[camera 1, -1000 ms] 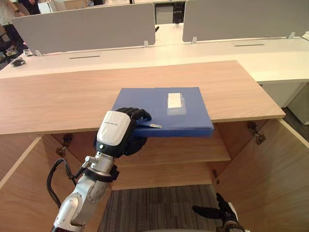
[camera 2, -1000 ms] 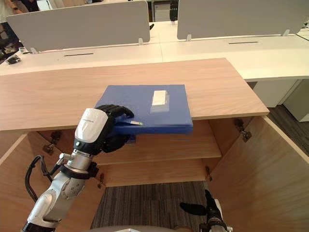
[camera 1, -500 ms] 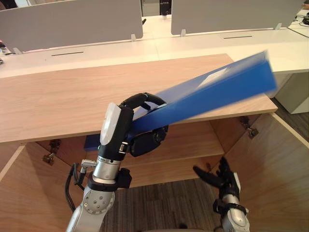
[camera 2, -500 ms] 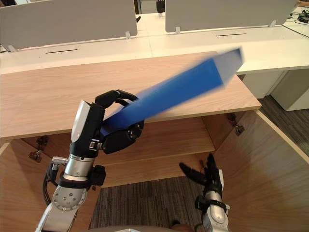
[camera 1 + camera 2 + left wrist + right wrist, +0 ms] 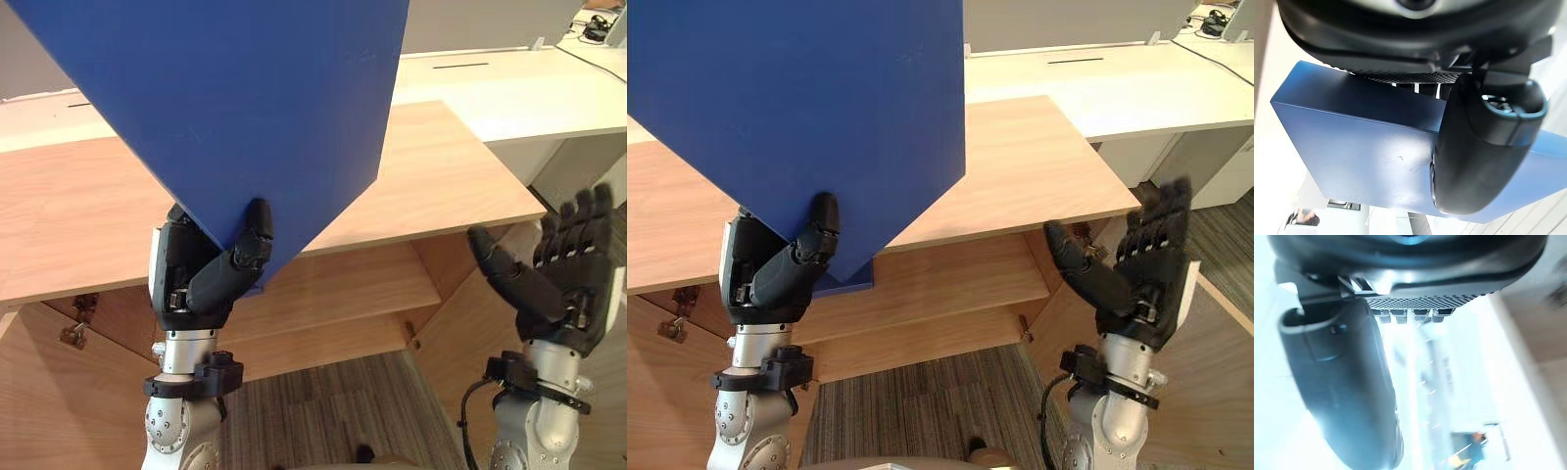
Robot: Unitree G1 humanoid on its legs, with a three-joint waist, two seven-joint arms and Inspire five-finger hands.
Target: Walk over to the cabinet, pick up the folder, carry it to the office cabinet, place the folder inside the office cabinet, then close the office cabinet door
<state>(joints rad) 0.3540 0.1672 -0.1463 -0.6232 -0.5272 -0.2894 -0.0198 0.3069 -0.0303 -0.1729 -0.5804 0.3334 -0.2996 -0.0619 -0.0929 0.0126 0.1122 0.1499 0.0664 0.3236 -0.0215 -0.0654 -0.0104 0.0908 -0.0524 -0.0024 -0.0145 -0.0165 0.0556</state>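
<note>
The left thumb (image 5: 243, 257) lay pressed across the front cover of the folder (image 5: 225, 98), just above its lowest corner. The fingers were behind the cover and hidden, so the left hand (image 5: 186, 279) gripped the folder between thumb and fingers. The hand stood upright on a vertical forearm, palm towards the folder, in front of the cabinet's edge.

The folder was off the cabinet and held up on one corner. It was tilted like a diamond, with its flat blue cover facing the head camera and covering the upper left of both eye views.

The fingers of the right hand (image 5: 560, 279) were straight and pointing up, with the thumb spread towards the folder. The hand was released and held nothing. Its palm faced the left hand, and it stood well apart from the folder, over the open right side of the cabinet.

The head views gave the flat cover. The left wrist view gave the folder's (image 5: 1361, 152) thick edge and a corner, with the thumb (image 5: 1484, 147) lying flat on the blue face. In the right wrist view the thumb (image 5: 1347, 382) stood against a bright, washed-out background.

Behind the hands was the cabinet top (image 5: 441, 166), with a shelf (image 5: 362, 284) below it, then carpet (image 5: 323, 401). A white desk (image 5: 509, 83) stood beyond.
</note>
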